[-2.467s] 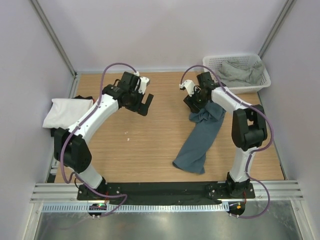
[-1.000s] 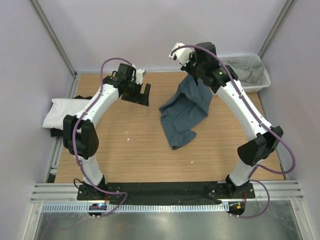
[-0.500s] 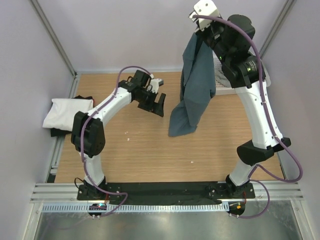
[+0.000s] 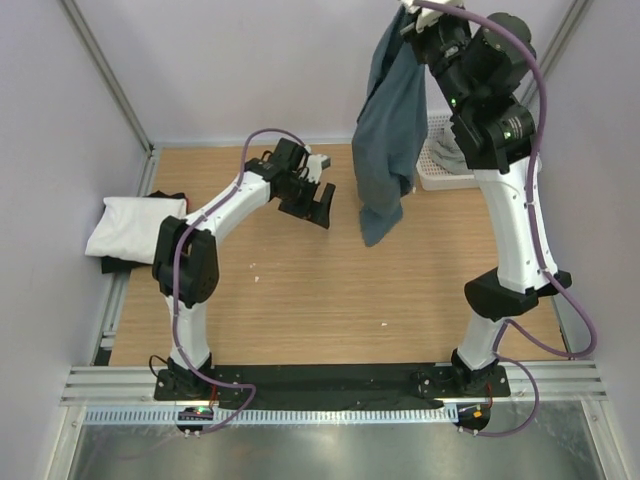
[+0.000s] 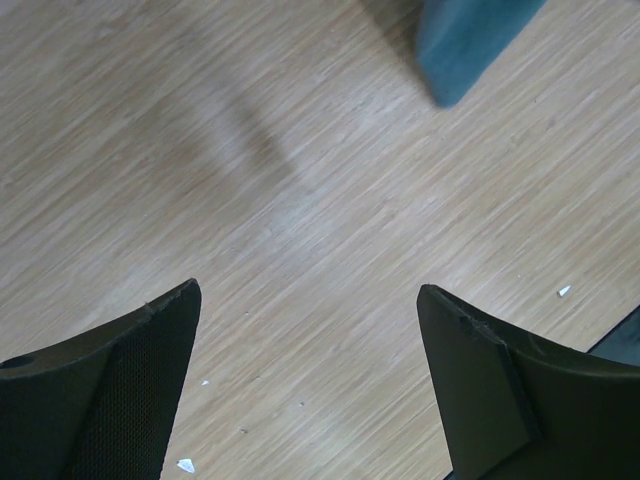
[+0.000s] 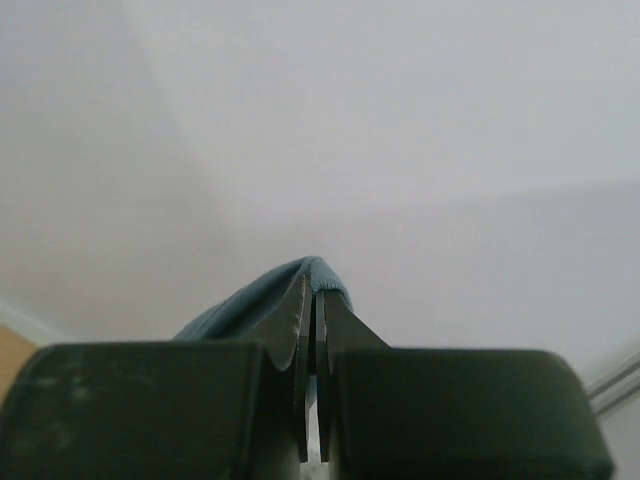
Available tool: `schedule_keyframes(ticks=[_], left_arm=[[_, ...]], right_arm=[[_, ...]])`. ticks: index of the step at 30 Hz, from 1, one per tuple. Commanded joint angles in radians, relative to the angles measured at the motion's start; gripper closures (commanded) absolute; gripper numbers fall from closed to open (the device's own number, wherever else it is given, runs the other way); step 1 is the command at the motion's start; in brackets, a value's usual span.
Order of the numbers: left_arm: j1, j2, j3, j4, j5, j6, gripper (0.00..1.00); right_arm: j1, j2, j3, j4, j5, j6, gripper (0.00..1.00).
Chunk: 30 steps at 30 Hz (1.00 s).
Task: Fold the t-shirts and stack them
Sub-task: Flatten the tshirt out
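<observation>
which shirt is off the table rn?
The slate-blue t-shirt, hanging from the shut right gripper. The white t-shirt lies folded at the left edge of the table; the grey-green t-shirt sits in the basket.

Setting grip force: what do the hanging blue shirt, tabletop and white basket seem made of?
Blue shirt: soft matte cloth, probably knit; hangs limp in folds. Tabletop: wood or wood-look laminate, smooth, with straight grain. Basket: apparently white plastic; open mesh wall.
</observation>
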Motion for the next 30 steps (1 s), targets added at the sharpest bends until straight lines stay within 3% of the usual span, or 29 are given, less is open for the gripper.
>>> schedule_keyframes(ticks=[1, 8, 11, 12, 18, 23, 30], left_arm=[[0.014, -0.093, 0.031, 0.050, -0.063, 0.017, 0.11], [0.068, -0.208, -0.006, 0.134, -0.247, 0.013, 0.10], [0.068, -0.220, -0.006, 0.136, -0.270, 0.045, 0.10], [0.067, -0.220, -0.006, 0.133, -0.270, 0.048, 0.10], [0.068, -0.202, -0.023, 0.131, -0.204, 0.045, 0.10], [0.068, -0.174, -0.033, 0.122, -0.132, 0.042, 0.10], [0.065, -0.091, -0.018, 0.108, 0.068, 0.002, 0.13]], right_arm=[[0.022, -0.032, 0.098, 0.285, -0.082, 0.046, 0.99], [0.125, -0.037, 0.094, 0.333, -0.133, 0.045, 0.99], [0.125, -0.095, -0.026, 0.353, -0.009, -0.047, 0.99], [0.114, -0.118, -0.138, 0.359, 0.026, -0.097, 0.99], [-0.131, -0.294, -0.595, 0.337, 0.100, -0.064, 0.99], [-0.397, -0.349, -0.801, 0.327, 0.099, 0.055, 0.99], [-0.459, -0.420, -1.096, 0.305, 0.053, 0.031, 0.99]])
